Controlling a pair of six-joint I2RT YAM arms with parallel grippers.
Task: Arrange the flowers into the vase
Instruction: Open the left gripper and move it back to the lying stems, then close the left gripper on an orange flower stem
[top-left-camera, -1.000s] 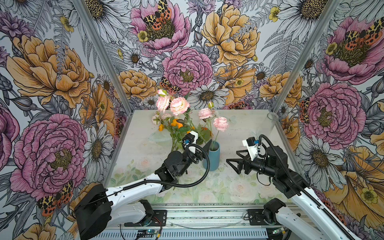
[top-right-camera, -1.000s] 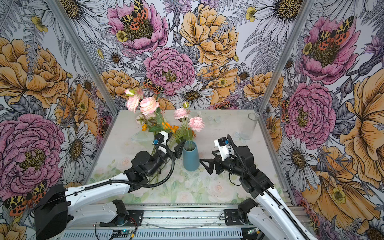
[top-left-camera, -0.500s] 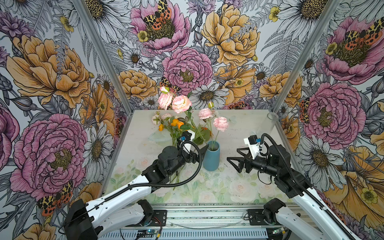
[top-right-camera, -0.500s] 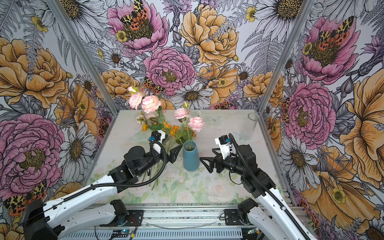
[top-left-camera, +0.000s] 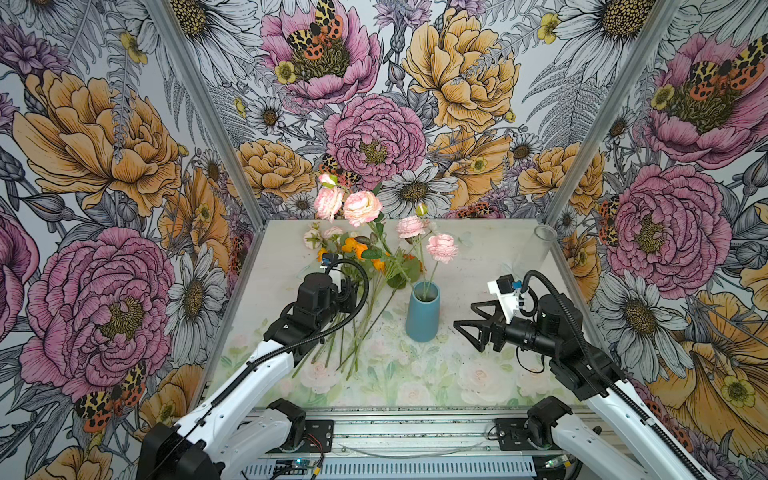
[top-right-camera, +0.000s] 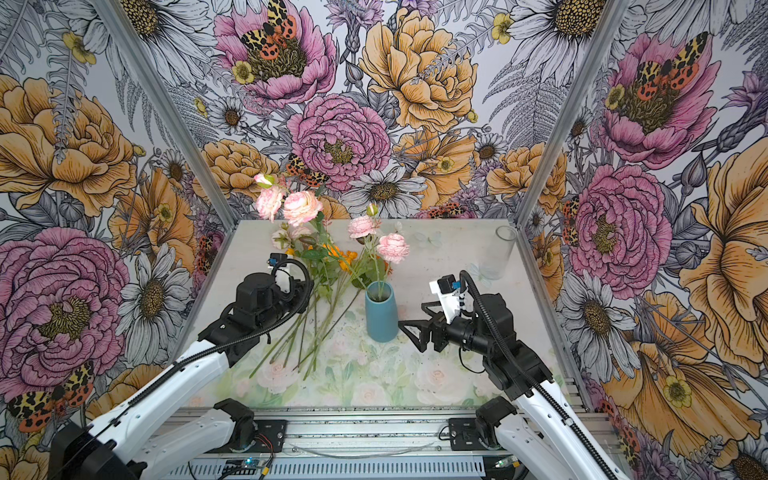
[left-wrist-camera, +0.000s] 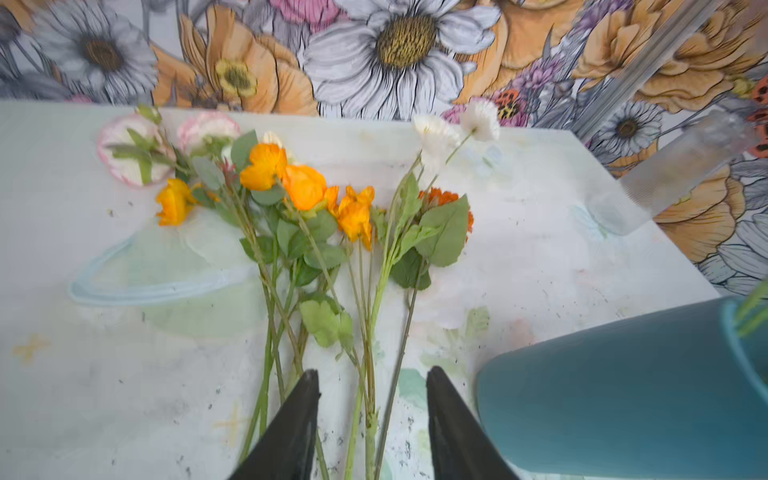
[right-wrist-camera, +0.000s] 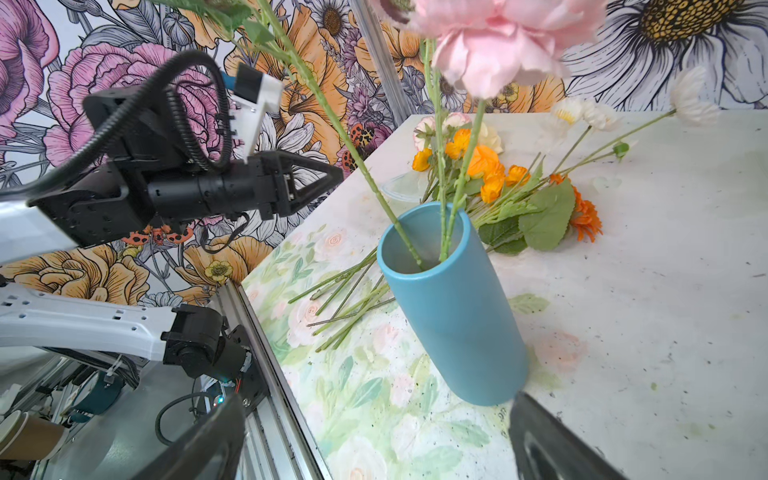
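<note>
Blue vase (top-left-camera: 422, 312) upright mid-surface (top-left-camera: 469, 386). Pink flowers (top-left-camera: 442, 248) stand in it, and the tallest stems lean back-left. Loose flowers (left-wrist-camera: 307, 191) with orange, white and pale pink heads lie flat on the surface just left of the vase, their stems fanned toward the front edge. Left claw (left-wrist-camera: 371, 376) is well above those stems with its fingers (left-wrist-camera: 299, 415) apart; the stems lie below them, not pinched. Right claw (top-left-camera: 463, 320) sits just right of the vase, higher than its rim, spread wide and gripping nothing. Clear glass cylinder (top-left-camera: 538, 249) upright in the far right corner.
</note>
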